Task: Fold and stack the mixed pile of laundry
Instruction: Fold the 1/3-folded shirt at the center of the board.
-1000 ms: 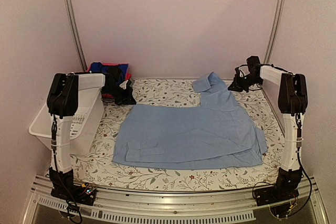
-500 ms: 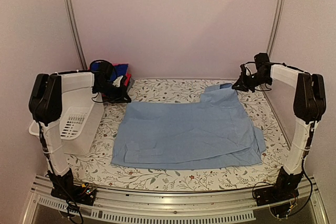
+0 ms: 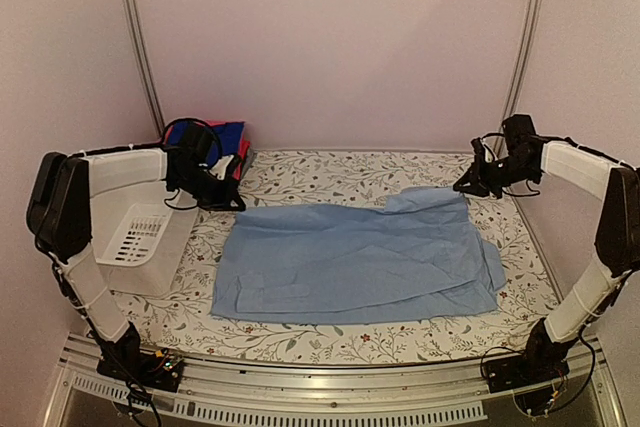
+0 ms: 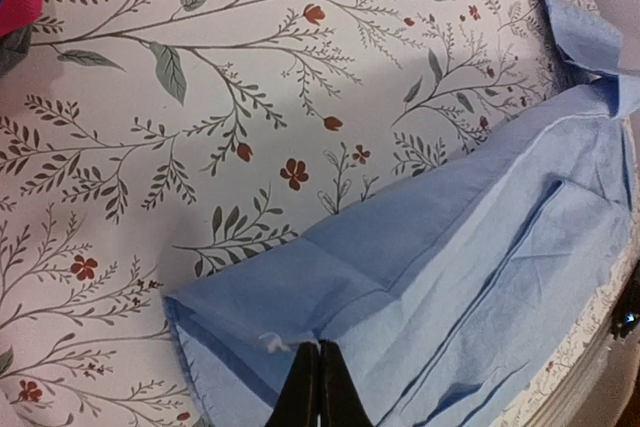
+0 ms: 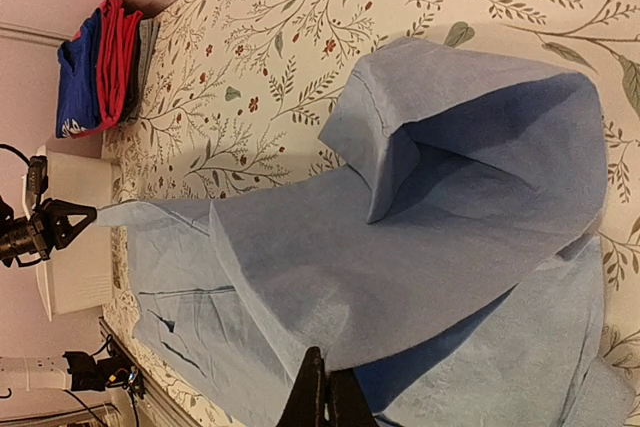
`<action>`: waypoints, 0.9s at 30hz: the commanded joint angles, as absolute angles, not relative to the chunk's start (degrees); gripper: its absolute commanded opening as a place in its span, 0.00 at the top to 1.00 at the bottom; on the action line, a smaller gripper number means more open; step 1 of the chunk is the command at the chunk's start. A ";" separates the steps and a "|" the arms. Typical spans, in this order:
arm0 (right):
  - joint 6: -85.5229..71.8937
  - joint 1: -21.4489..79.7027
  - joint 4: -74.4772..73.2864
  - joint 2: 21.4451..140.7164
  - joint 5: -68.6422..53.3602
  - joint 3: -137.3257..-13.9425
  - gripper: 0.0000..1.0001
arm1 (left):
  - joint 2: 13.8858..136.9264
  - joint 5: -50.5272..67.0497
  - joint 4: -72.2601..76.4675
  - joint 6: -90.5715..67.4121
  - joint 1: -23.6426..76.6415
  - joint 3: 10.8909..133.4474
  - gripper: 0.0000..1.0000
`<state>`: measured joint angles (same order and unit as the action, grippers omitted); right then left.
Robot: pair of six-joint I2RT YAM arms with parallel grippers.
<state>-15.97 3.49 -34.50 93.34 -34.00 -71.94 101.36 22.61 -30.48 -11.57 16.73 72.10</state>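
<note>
Over the last second both arms have swung outward and higher. The raised flap of the pale-blue shirt [image 3: 360, 265] has risen, and its far edge now runs almost straight between the two grippers. The shirt lies spread over the middle of the floral table cover [image 3: 330, 172].

The left gripper [image 3: 236, 204] is pinched on the shirt's far-left corner, and the right gripper [image 3: 464, 187] is pinched on the far-right corner. From above, both grips look small. The left wrist view shows the fingertips pressed together on a doubled hem. The right wrist view shows its tips clamped on cloth that rises in a hollow fold, which looks nearly flat from overhead.

The right wrist view also separates the folded stack [image 5: 105, 62] into blue, red and grey layers. Overhead, this stack sits in the far-left corner behind the white basket [image 3: 140, 242].
</note>
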 commanded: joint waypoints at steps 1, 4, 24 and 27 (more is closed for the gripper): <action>-17.18 4.04 -37.16 87.50 -33.74 -66.64 1.00 | 98.47 20.02 -33.18 -10.52 18.28 68.50 1.00; -17.03 4.09 -38.24 84.60 -33.40 -62.62 1.00 | 97.35 19.00 -34.51 -11.55 18.71 66.33 1.00; -19.44 8.52 -36.35 84.69 -30.97 -47.44 1.00 | 99.82 15.18 -38.25 -12.58 20.74 62.76 0.92; -19.63 8.52 -38.94 83.61 -30.51 -47.70 1.00 | 98.76 13.69 -39.68 -12.74 20.71 63.00 0.88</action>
